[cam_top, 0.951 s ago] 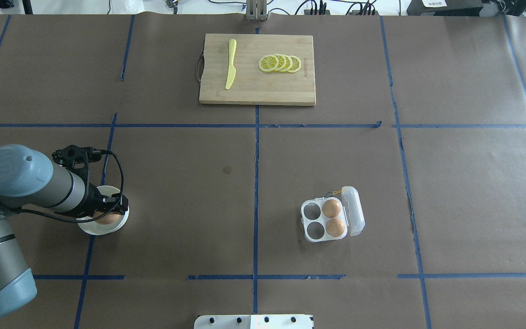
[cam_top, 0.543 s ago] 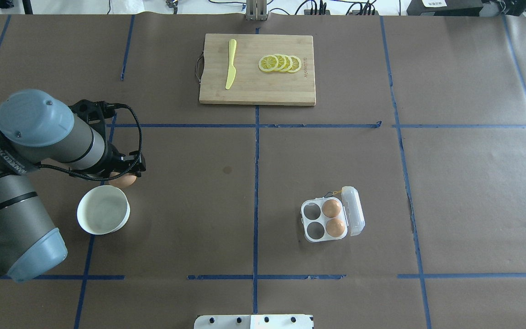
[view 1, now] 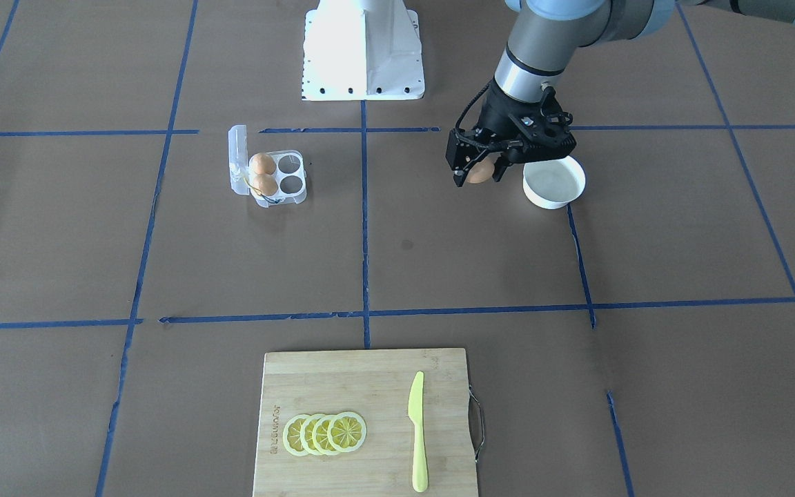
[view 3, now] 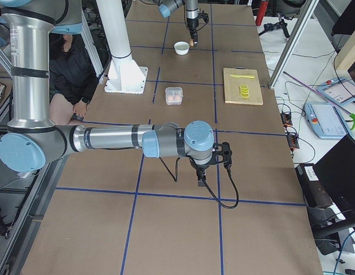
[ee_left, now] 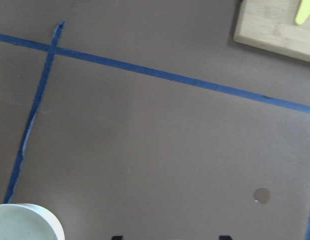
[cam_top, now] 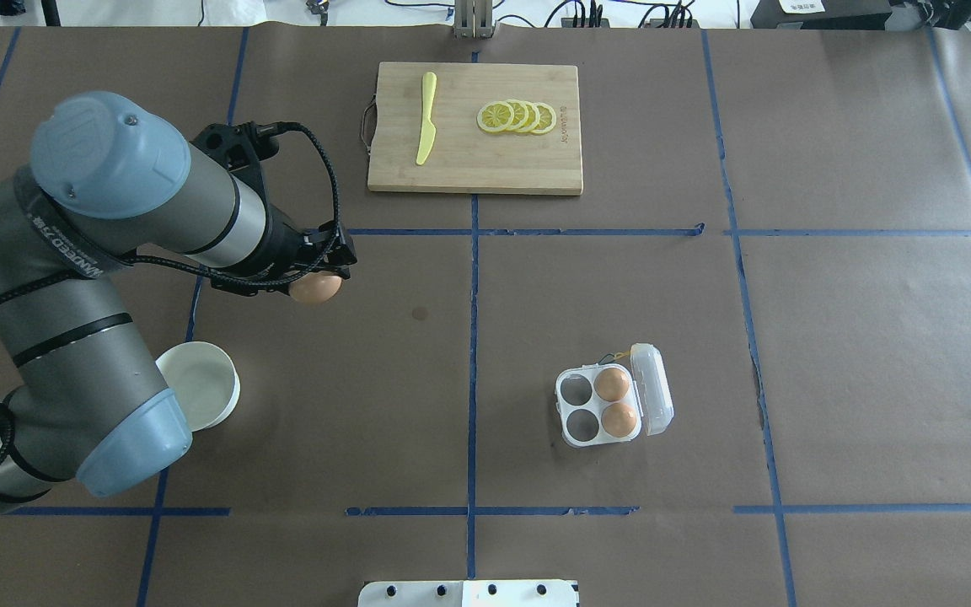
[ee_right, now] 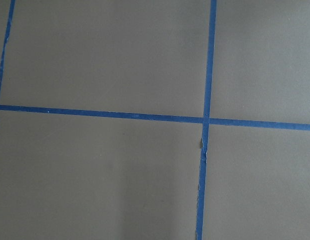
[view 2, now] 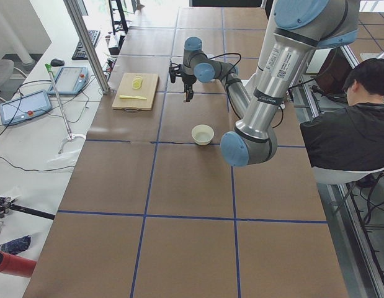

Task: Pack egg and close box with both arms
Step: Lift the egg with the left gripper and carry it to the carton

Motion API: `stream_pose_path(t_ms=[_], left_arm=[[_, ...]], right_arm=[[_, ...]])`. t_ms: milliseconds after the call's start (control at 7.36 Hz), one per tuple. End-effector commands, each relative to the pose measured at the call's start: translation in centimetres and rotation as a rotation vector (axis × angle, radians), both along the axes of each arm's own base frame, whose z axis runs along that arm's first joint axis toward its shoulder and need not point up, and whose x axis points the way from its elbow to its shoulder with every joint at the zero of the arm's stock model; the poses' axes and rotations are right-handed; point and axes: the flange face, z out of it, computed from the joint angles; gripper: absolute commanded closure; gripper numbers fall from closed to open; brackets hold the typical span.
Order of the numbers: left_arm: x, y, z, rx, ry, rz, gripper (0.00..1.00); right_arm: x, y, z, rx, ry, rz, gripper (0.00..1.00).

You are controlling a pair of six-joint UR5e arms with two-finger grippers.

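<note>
My left gripper (cam_top: pixel 319 276) is shut on a tan-brown egg (cam_top: pixel 315 288) and holds it above the table, beyond the white bowl (cam_top: pixel 203 389). It shows in the front view (view 1: pixel 482 171) with the egg (view 1: pixel 480 174) between the fingers. The clear egg box (cam_top: pixel 564 410) lies open right of centre, lid (cam_top: pixel 652 389) folded to the right. Two eggs (cam_top: pixel 612 384) (cam_top: pixel 619 419) fill its right cups; the two left cups are empty. My right gripper (view 3: pixel 201 182) shows only in the right side view, high over bare table; I cannot tell its state.
A wooden cutting board (cam_top: pixel 475 164) at the far middle holds a yellow knife (cam_top: pixel 426 118) and lemon slices (cam_top: pixel 517 116). The white bowl (view 1: pixel 553 181) looks empty. The white base block (cam_top: pixel 469 593) is at the near edge. A seated person (view 2: pixel 359 118) is beside the table.
My left gripper has lifted the egg out of the white bowl and carried it up, away from me and to the right. The box and its eggs have not moved.
</note>
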Motion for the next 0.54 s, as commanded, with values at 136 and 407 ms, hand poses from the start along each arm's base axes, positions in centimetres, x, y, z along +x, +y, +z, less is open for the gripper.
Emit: stream_pose_path(t_ms=[136, 407], left_arm=[[8.1, 5.0, -3.1, -0.082, 0.392, 0.025, 0.99], [16.2, 7.2, -4.7, -0.043, 0.478, 0.026, 1.00]], right_arm=[[0.0, 0.0, -0.1, 0.002, 0.001, 0.000, 0.00], [0.0, 0.1, 0.1, -0.003, -0.002, 0.000, 0.00]])
